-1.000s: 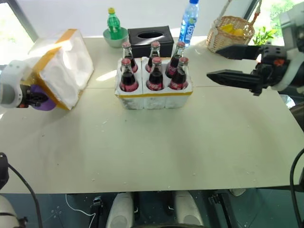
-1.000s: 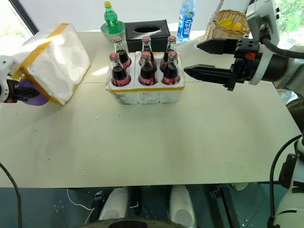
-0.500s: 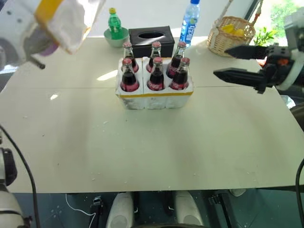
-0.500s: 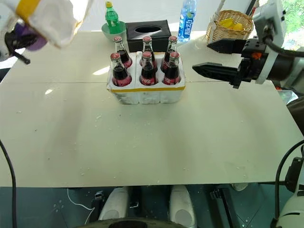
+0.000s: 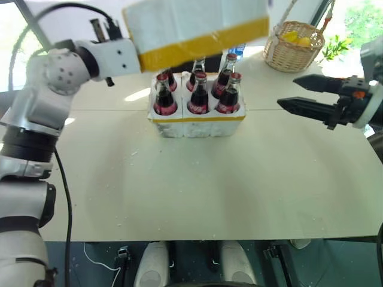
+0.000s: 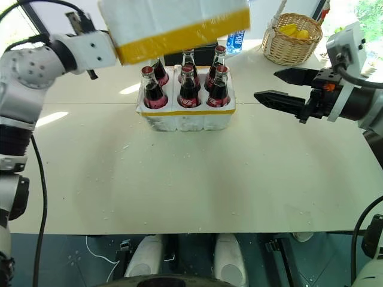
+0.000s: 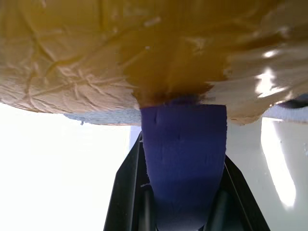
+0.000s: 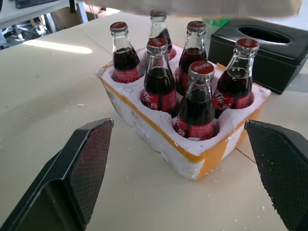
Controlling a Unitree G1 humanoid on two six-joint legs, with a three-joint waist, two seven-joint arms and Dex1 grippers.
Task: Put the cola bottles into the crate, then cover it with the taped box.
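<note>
Left tool: pinching the purple handle of the taped box, fingers pressed against either side of it. The box hangs in the air off this tool, above the back row of the cola bottles, not touching the crate; open side not discernible.

Right tool: fingers spread wide, gripping nothing, pointing roughly level toward the crate from its right side, well apart from it.

Crate sits on the desk between the two tools, lower than both. All six bottles stand upright in its holes, red caps up. Yellow tape band runs round the crate rim.

Wicker basket lies beyond the right tool, at the far desk edge. Black tissue box sits just behind the crate.
</note>
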